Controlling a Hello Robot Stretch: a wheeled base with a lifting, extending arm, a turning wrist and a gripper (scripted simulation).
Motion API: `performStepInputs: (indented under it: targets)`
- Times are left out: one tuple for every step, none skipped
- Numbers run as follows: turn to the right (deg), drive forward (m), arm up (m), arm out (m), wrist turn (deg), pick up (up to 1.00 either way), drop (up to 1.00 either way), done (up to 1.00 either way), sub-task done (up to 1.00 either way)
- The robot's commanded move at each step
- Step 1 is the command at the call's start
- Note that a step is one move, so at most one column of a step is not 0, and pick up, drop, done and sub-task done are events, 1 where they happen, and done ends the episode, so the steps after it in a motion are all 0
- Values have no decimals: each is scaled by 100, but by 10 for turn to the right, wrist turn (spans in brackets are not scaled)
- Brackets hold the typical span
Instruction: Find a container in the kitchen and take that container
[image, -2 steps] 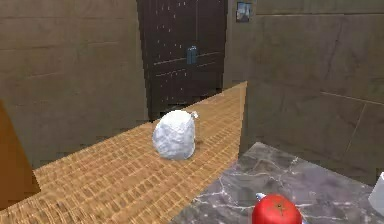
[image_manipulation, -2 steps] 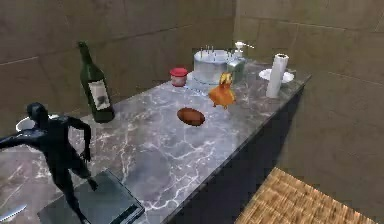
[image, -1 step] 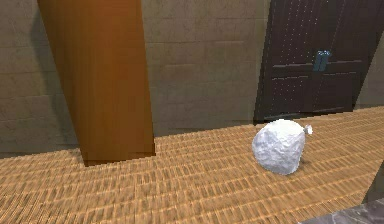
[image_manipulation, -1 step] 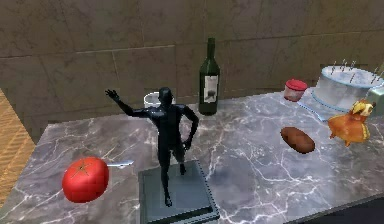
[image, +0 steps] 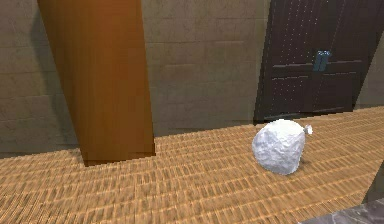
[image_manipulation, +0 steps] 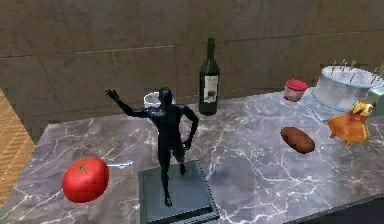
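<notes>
Marble counter (image_manipulation: 250, 155) carries a small red-lidded jar (image_manipulation: 296, 89) near the wall. Best to line up with it, clear of the bottle (image_manipulation: 209, 78). The gripper's state I cannot tell.

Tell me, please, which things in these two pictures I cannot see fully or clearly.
Arm side view:
pale cup: partly hidden by the head and shoulder of the statue.
white cake: cut off by the right edge.
orange thing beside it: too small to name.
red-topped container: too small to tell what it holds.
Forward view:
grey slab: cut off at the bottom right corner.
</notes>
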Motion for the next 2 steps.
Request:
performStepInputs:
  targets:
    - [0,0,38,0,0,0,0,0,0]
    - [0,0,0,40,0,0,0,0,0]
